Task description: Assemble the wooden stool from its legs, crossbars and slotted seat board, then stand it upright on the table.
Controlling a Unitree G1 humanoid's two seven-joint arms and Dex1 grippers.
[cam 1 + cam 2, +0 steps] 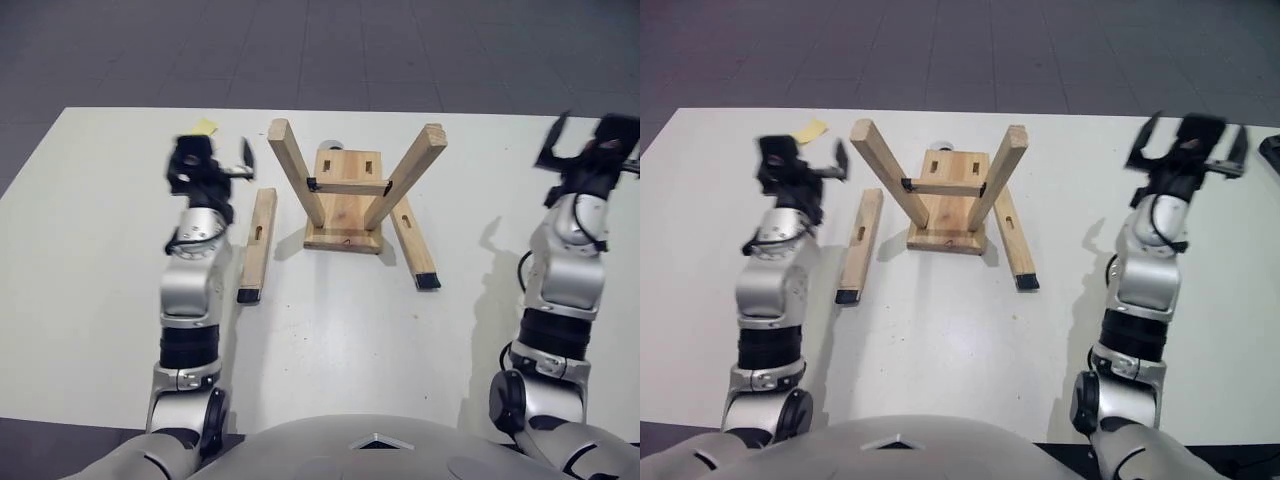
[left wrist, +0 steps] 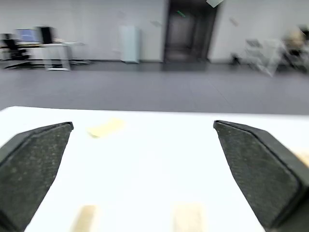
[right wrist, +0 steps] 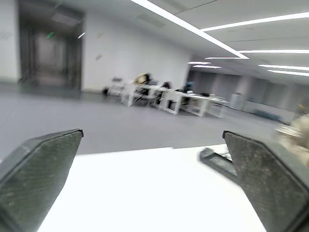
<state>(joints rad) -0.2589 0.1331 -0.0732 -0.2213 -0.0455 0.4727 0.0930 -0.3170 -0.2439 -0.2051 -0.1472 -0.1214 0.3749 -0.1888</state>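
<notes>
From the head, the seat board (image 1: 345, 165) lies far-centre on the table (image 1: 90, 300) with two fitted legs (image 1: 298, 175) and a crossbar (image 1: 350, 186) joined, the left loose leg (image 1: 258, 243) and right loose leg (image 1: 412, 245) flat beside it, so about half remains; the left wrist view shows the left gripper (image 2: 143, 124) spread and empty, and the right wrist view shows the right gripper (image 3: 152, 131) likewise.

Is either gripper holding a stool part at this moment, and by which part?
Nothing is held. The left gripper and right gripper are both open and empty, apart from the partly built stool.
</notes>
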